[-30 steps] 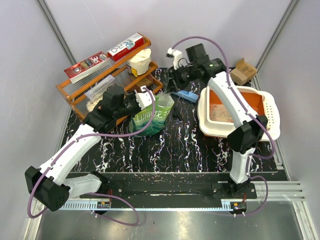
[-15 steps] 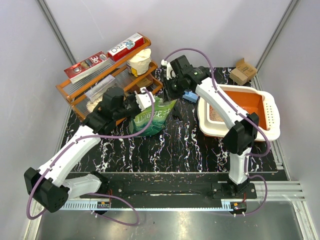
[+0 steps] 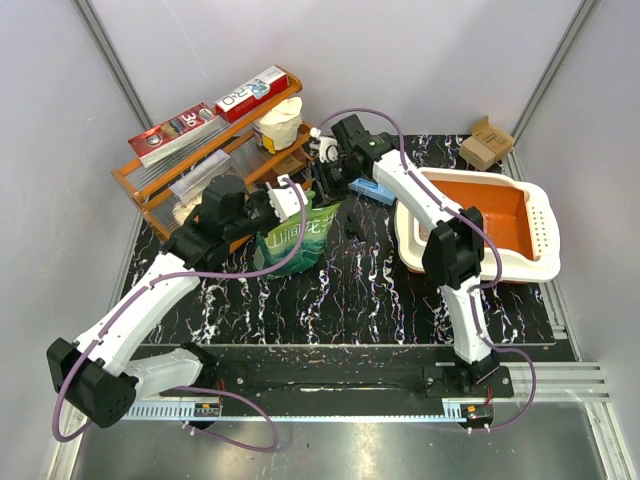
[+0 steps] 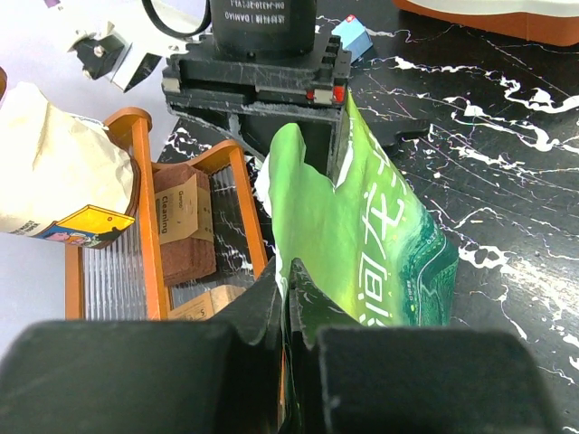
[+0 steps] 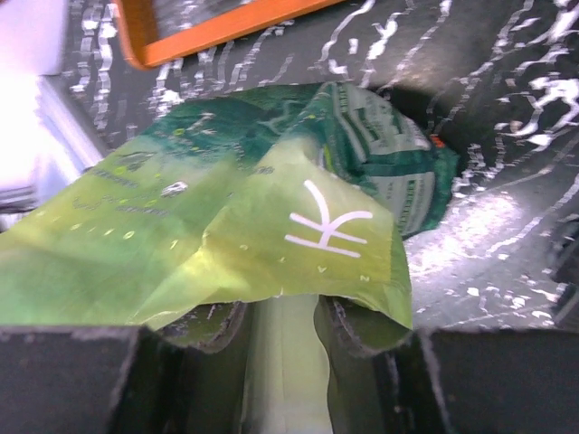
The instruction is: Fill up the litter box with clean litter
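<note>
Right of both grippers: litter box (image 3: 535,262), white-rimmed, orange inside, tilted on the table (image 3: 360,290). Between the grippers: green pouch (image 3: 295,235), glossy, white characters. Left gripper (image 4: 285,312) clamped on one pouch edge; right gripper (image 5: 280,339) holding a scoop dipped into the pouch's mouth.

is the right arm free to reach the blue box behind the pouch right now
Probably not: the right claw seems to hold a scoop dipped into the green pouch, which the left claw pinches. The blue box lies clear just beside it.
</note>
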